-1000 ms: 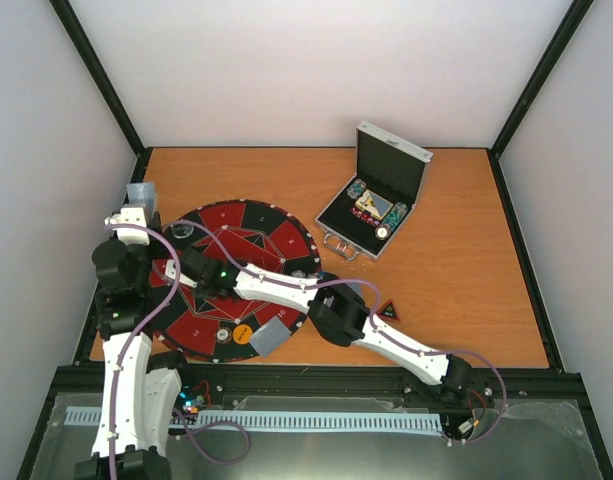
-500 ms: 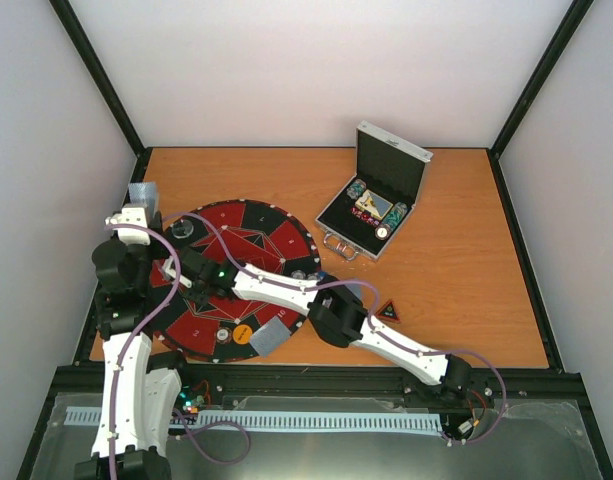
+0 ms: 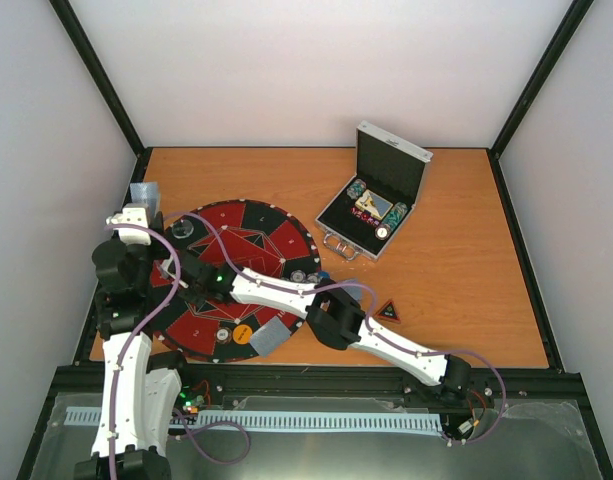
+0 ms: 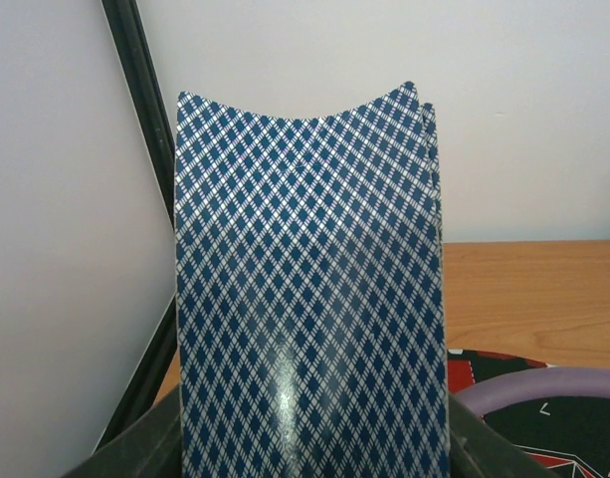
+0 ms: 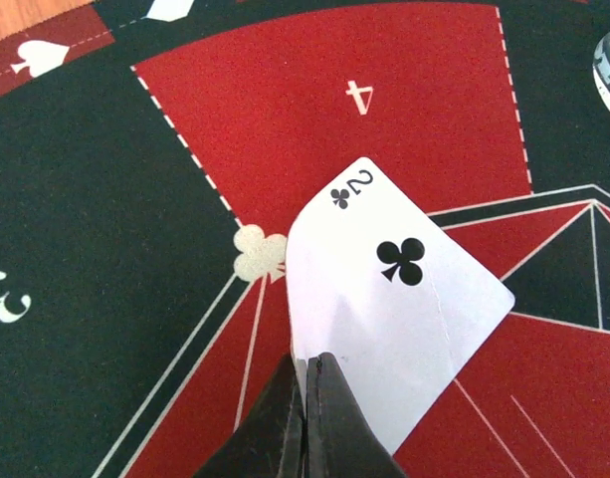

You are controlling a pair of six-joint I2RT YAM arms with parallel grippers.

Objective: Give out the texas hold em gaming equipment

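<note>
The right gripper (image 5: 306,370) pinches a white two-of-clubs playing card (image 5: 409,289) over the round red-and-black mat (image 5: 105,199) — face legible only from the wrist; the left gripper (image 4: 309,453) clamps an upright, bowed blue-diamond-backed card stack (image 4: 305,279)

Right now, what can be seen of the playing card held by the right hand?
The playing card is a two of clubs, face up: white, with black pip and corner index. The right hand is shut on one corner; a faint crease runs across the card. It hangs over the red-and-black mat near its sector numbered 4; contact with the mat is unclear.
</note>
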